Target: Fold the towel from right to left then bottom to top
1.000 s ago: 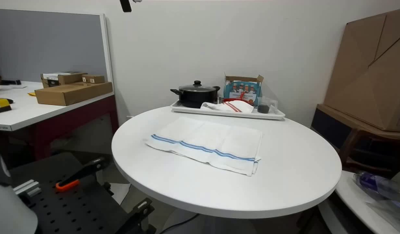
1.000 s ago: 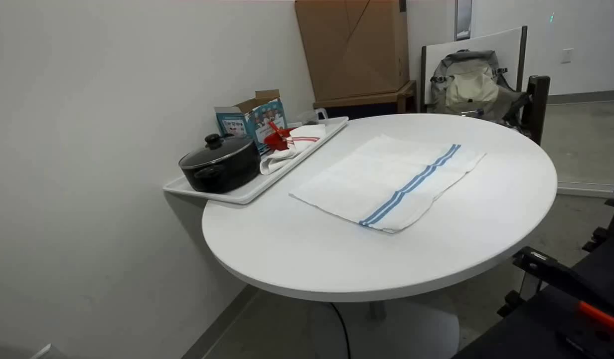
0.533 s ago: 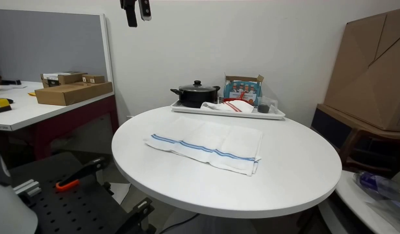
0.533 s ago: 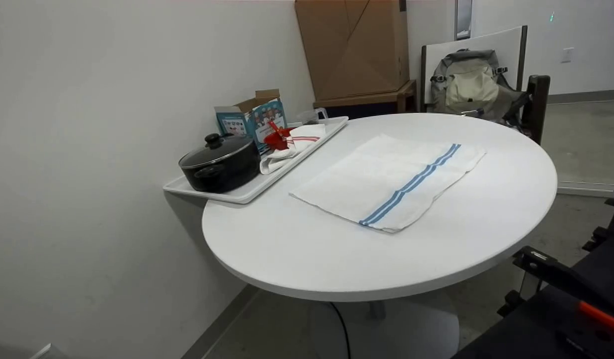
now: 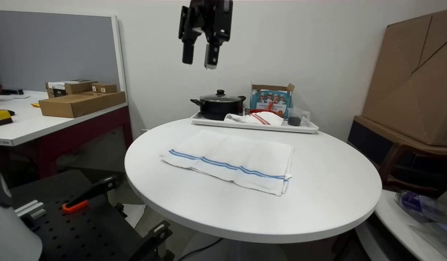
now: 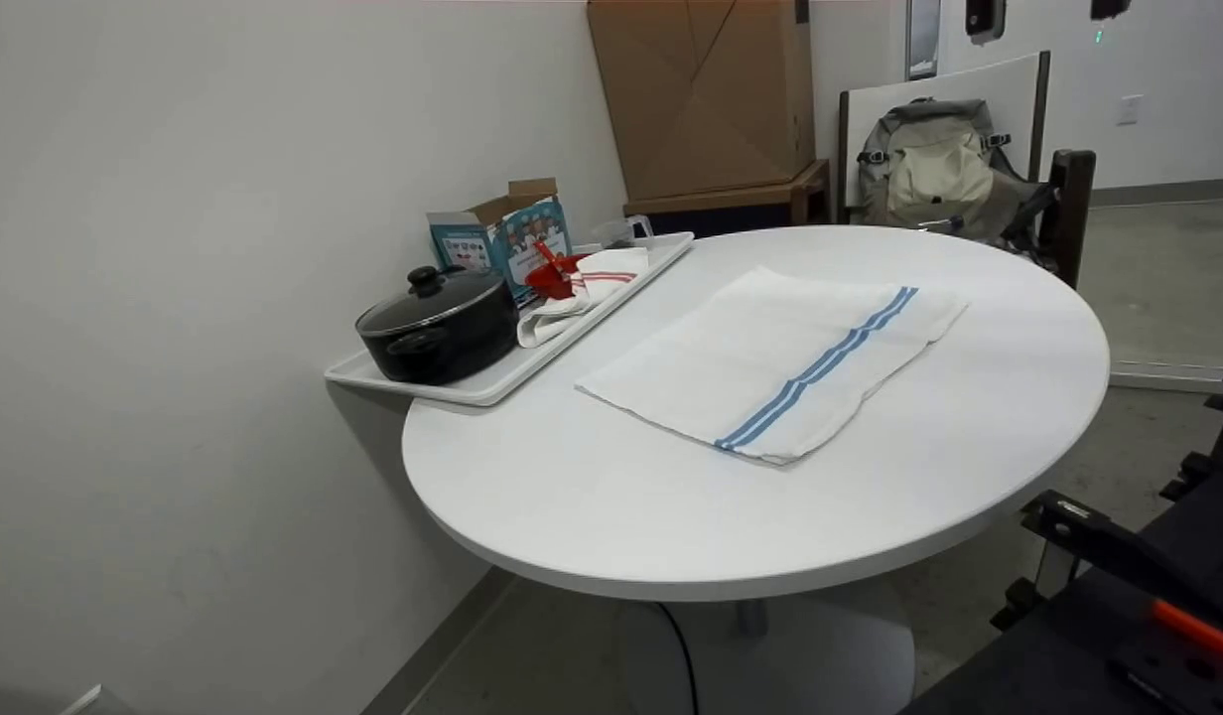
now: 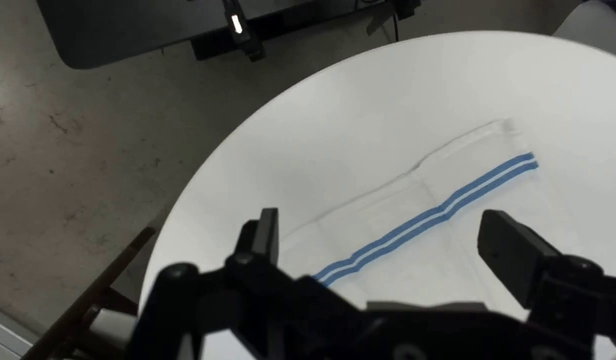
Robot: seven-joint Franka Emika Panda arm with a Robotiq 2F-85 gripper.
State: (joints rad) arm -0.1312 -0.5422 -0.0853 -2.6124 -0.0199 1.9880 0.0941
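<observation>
Hovering above the towel (image 5: pixel 230 156), tool (image 5: pixel 199 64) agape.

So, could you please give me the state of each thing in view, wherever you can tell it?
End effector: open, holding nothing
Blue-striped towel: flat, lightly creased, seemingly doubled
Black cooking pot: lid on
Red-striped towel: loosely bunched
Teal picture carton: top open
Clear jug: contents unclear

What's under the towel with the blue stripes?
The towel lies on the round white table, which shows all around it. The part right underneath is covered, so I can't see whether anything thin is hidden there.
</observation>
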